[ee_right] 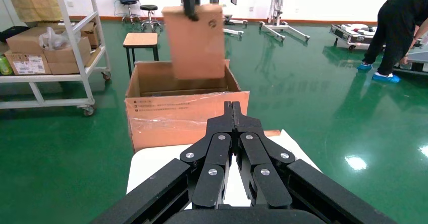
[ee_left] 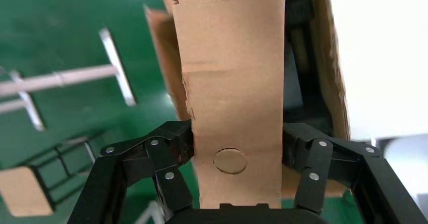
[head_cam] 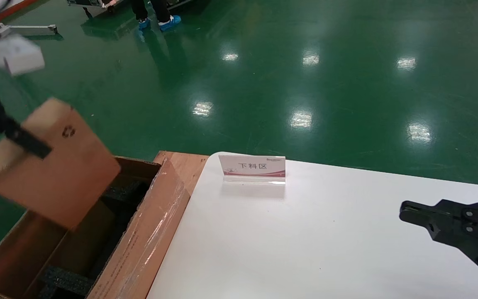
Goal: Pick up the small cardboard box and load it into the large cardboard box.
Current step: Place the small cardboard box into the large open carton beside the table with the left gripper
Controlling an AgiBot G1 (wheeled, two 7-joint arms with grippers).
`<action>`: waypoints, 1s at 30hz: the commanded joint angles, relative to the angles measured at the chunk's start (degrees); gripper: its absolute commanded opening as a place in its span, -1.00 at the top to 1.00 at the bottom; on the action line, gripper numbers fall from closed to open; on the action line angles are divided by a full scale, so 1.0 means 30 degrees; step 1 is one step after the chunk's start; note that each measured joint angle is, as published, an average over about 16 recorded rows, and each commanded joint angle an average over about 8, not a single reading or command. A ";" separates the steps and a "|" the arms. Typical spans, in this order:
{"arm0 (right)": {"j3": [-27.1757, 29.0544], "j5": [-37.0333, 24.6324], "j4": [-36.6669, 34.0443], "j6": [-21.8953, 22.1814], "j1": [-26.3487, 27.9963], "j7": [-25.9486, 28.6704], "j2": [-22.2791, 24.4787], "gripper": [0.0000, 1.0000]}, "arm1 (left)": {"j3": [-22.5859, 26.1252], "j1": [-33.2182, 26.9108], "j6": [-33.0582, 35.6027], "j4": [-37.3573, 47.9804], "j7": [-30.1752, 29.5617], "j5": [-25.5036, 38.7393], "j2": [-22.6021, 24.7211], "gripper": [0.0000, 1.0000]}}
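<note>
The pick-up is done; the left claw [ee_left: 234, 153] is clenched on the broad faces of the small cardboard box [head_cam: 52, 166], holding it tilted in the air over the open end of the large cardboard box [head_cam: 147, 232] (black foam blocks show inside); nothing is loaded yet, so lowering and letting go remain; the right claw [ee_right: 232, 114] hovers over the white desk [head_cam: 305, 249], fingers pressed together, idle.

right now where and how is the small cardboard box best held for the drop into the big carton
Across its thin dimension, at the top narrow edge, coming from above. The small cardboard box is a flat slab hanging over the large cardboard box, so its broad faces suit the jaws. The left gripper already clamps it that way, one finger on each face. The right gripper rests shut over the table.
</note>
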 commanded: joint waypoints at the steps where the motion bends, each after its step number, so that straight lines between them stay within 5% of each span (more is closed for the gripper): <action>1: -0.0002 0.0002 0.0000 0.0001 0.0001 -0.0001 0.0001 -0.61 | 0.0617 0.0059 -0.0049 0.0049 0.0193 -0.0169 -0.0290 1.00; 3: -0.0005 0.0003 0.0000 0.0002 0.0001 -0.0002 0.0002 -1.00 | 0.1028 0.0084 -0.0104 -0.0025 0.0253 -0.0126 -0.0539 1.00; 13: -0.0016 0.0011 0.0000 0.0007 0.0004 -0.0008 0.0007 -1.00 | 0.2176 0.0189 -0.0408 -0.0474 0.0350 0.0655 -0.2122 1.00; 30: -0.0036 0.0025 0.0000 0.0016 0.0008 -0.0018 0.0015 -1.00 | 0.1854 0.1068 -0.1480 -0.1515 -0.0407 0.2635 -0.4545 1.00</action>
